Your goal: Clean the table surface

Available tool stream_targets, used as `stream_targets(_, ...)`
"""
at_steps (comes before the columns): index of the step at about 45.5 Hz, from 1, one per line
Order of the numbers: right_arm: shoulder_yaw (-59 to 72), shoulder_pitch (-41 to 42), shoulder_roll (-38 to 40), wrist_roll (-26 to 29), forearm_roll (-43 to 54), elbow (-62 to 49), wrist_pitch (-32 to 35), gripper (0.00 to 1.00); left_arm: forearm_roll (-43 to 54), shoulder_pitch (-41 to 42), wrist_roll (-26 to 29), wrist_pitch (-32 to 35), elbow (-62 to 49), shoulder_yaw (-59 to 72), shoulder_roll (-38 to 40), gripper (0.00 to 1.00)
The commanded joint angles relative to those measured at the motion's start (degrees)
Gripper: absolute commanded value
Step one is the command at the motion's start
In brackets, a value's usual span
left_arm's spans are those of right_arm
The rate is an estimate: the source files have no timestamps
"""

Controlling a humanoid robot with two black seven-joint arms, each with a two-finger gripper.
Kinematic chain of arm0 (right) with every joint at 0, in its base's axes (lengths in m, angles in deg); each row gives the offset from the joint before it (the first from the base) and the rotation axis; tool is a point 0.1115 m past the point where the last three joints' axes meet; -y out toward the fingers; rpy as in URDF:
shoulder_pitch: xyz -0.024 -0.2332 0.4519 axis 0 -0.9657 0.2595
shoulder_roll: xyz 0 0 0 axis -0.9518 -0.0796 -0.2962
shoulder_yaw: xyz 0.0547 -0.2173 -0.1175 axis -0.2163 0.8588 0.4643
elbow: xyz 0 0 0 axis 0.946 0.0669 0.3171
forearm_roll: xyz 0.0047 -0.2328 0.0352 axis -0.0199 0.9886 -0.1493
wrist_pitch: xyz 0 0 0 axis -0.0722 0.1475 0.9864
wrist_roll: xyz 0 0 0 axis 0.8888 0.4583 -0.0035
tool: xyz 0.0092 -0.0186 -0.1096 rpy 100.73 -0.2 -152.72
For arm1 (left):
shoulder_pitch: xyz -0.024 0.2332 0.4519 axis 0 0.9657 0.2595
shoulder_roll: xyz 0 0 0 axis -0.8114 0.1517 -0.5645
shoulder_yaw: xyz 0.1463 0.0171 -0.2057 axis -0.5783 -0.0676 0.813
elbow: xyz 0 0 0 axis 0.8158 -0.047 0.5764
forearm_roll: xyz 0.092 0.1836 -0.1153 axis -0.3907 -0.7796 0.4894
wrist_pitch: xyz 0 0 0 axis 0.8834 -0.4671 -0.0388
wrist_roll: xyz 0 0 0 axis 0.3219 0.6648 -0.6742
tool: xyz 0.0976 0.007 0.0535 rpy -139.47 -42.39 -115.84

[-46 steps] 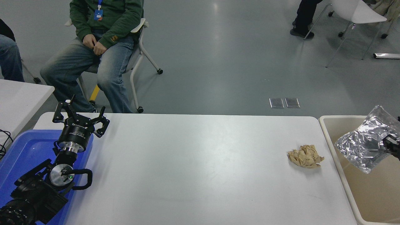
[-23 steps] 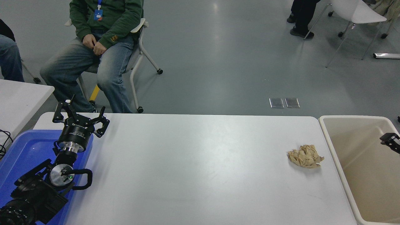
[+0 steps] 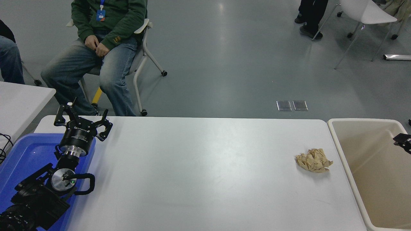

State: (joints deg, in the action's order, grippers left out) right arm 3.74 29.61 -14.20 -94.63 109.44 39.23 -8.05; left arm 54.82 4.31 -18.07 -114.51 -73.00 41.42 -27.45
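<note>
The white table surface fills the middle of the head view. A crumpled tan paper ball lies on it near the right end. Only a small black tip of my right gripper shows at the right edge, above the beige bin and well right of the paper ball. It holds nothing that I can see. My left gripper is parked open and empty at the lower left, over the blue tray.
The beige bin stands against the table's right end; the part of its inside that shows is bare. A smaller white table is at the left edge. A person sits on a chair beyond the far edge.
One second ago my right gripper held a silver foil bag over the bin. The bag is gone from view now, and the gripper has drawn back slightly to the right.
</note>
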Motion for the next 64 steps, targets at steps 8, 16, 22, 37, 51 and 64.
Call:
stream_targets(8, -0.5, 1.6, 2.4, 0.0, -4.9, 0.1, 0.4, 1.0, 0.0, 0.0, 0.0, 0.0, 0.0, 0.0, 0.0, 1.0)
stream_targets(16, 0.0, 2.9, 2.9, 0.0, -10.4, 0.1, 0.4, 1.0, 0.0, 0.0, 0.0, 0.0, 0.0, 0.0, 0.0, 1.0)
stream_targets(22, -5.1, 3.6, 6.0, 0.0, -11.2, 2.8, 1.5, 1.0, 0.0, 0.0, 0.0, 0.0, 0.0, 0.0, 0.0, 1.0)
stream_targets(37, -33.9, 2.2, 10.1, -0.1, -11.2, 17.5, 2.8, 1.0, 0.0, 0.0, 0.0, 0.0, 0.0, 0.0, 0.0, 1.0)
stream_targets(51, -50.1, -6.4, 12.5, -0.3, -11.6, 32.4, 2.8, 1.0, 0.0, 0.0, 0.0, 0.0, 0.0, 0.0, 0.0, 1.0)
stream_targets(64, -54.8, -12.9, 11.9, -0.6, -22.4, 39.7, 2.8, 1.0, 0.0, 0.0, 0.0, 0.0, 0.0, 0.0, 0.0, 1.0)
